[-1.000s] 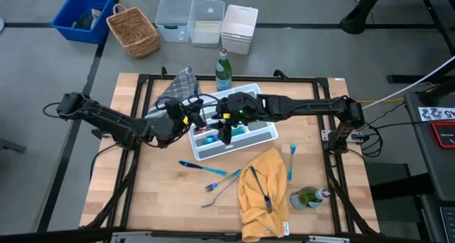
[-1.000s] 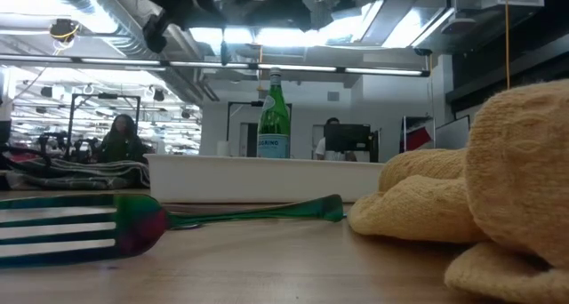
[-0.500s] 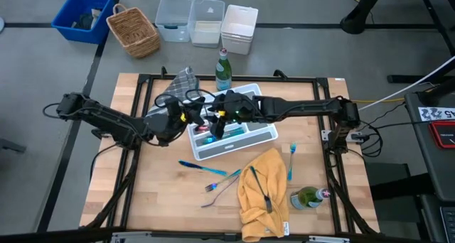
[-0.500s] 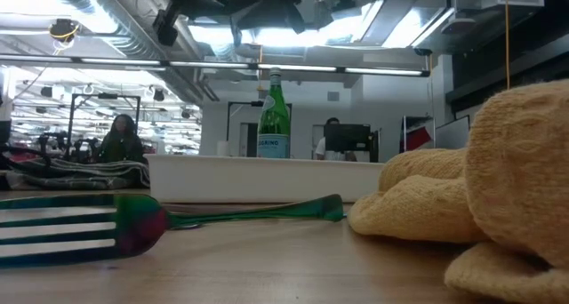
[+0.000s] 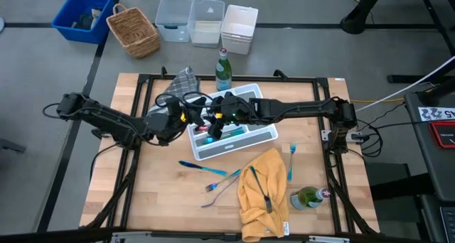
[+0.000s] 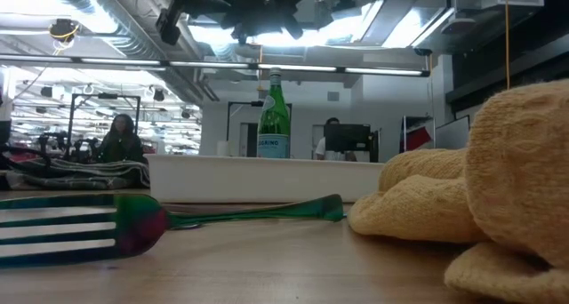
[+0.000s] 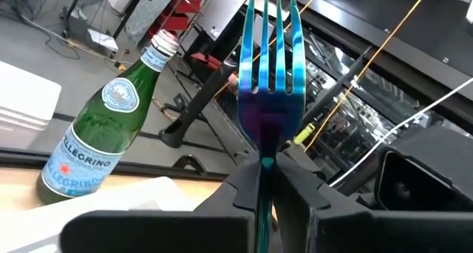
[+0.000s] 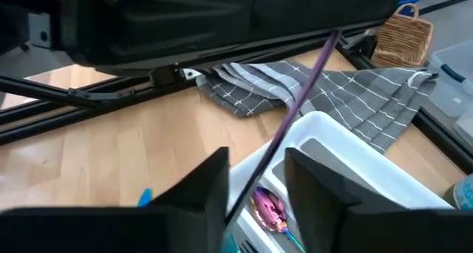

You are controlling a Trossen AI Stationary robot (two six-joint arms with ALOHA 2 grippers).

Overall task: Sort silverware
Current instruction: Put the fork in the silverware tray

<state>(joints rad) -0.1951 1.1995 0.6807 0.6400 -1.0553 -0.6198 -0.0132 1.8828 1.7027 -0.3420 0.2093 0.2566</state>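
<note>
My left gripper (image 5: pixel 186 116) is shut on an iridescent blue-purple fork (image 7: pixel 270 53) and holds it in the air over the left end of the white divided tray (image 5: pixel 264 133). My right gripper (image 8: pixel 256 180) is open. Its fingers stand on either side of the fork's slim purple handle (image 8: pixel 307 75), which slants down from the left gripper. More silverware lies in the tray (image 5: pixel 210 138). There is also silverware on the table: a blue knife (image 5: pixel 190 165), forks (image 5: pixel 220 182), a teal piece (image 5: pixel 292 152) and a dark piece (image 5: pixel 264 195) on the yellow cloth. My left gripper pinches the fork just below its neck (image 7: pixel 264 158) between its two fingers. The tines stand up past the fingers and the handle runs down below them. The fork is lifted clear of the tray. My right gripper has the handle's lower part (image 8: pixel 250 185) in its gap, close to one finger (image 8: pixel 214 180). I cannot tell whether that finger touches it.
A green glass bottle (image 5: pixel 223 69) stands just behind the tray, and a grey checked cloth (image 5: pixel 179 84) lies at the tray's far left. A yellow towel (image 5: pixel 263 193) and a tipped green bottle (image 5: pixel 307 197) lie at the near right. Bins and a basket (image 5: pixel 133 31) sit beyond the table.
My right gripper has moved toward the table's left, closer to the left gripper and the fork, and has sunk a little. In the low view only my right gripper has come further into the picture at the top. The fork stays held in the air.
</note>
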